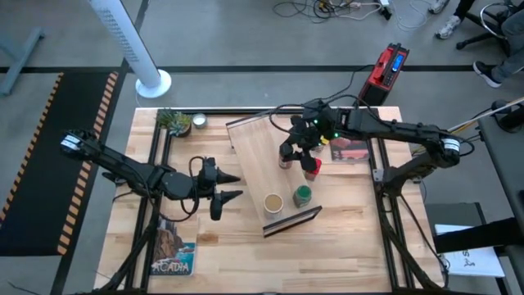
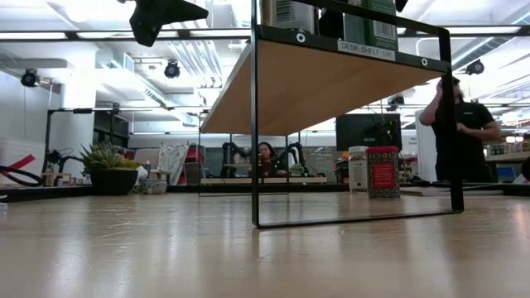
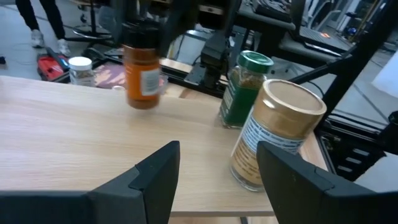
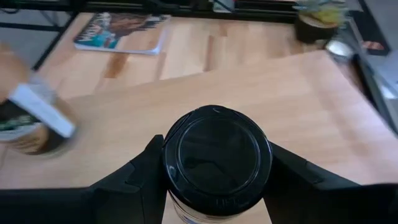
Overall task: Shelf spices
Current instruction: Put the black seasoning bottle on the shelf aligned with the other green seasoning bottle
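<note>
Clamping the black-lidded jar (image 4: 217, 163) just under its cap, the right gripper (image 4: 214, 168) holds it above the shelf (image 1: 260, 164); it looks rigid, light and smooth-sided, so that squeeze below the lid suits. Left gripper (image 1: 232, 186) waits beside the shelf, jaws apart, facing the green-lidded jar (image 3: 242, 89) and tan-lidded jar (image 3: 276, 134) standing on it.

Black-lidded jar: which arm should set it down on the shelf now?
The right. Its gripper is already shut on the black-lidded jar, above the shelf. The left gripper is open and empty, waiting just off the shelf's left edge.
</note>
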You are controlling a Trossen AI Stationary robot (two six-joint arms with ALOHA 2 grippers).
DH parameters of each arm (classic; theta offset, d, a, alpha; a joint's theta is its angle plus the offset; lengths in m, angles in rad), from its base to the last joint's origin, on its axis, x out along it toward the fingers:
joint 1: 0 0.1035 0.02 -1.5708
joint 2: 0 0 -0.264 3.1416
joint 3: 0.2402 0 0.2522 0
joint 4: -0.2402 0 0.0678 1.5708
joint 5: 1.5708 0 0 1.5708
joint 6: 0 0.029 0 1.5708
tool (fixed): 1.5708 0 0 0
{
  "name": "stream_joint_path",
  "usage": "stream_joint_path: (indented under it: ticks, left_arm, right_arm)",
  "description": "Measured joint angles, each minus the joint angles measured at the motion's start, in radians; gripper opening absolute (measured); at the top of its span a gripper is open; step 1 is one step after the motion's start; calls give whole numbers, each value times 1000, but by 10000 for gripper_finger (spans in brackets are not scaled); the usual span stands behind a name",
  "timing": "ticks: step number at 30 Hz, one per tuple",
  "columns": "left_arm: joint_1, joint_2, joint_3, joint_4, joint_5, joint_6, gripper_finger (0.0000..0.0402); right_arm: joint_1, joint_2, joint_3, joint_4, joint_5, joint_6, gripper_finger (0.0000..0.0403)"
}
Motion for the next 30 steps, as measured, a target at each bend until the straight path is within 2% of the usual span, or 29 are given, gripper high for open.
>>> stream_joint_path:
  ticks: [16, 25, 30]
  left_arm:
    - [-2, 0, 0, 0, -5, -4, 204]
    - [-3, 0, 0, 0, 2, -8, 204]
    - [-3, 0, 0, 0, 3, -8, 204]
  right_arm:
    - [46, 0, -34, -10, 18, 20, 190]
    - [75, -1, -37, -47, 20, 38, 258]
    - [74, -7, -38, -65, 24, 43, 281]
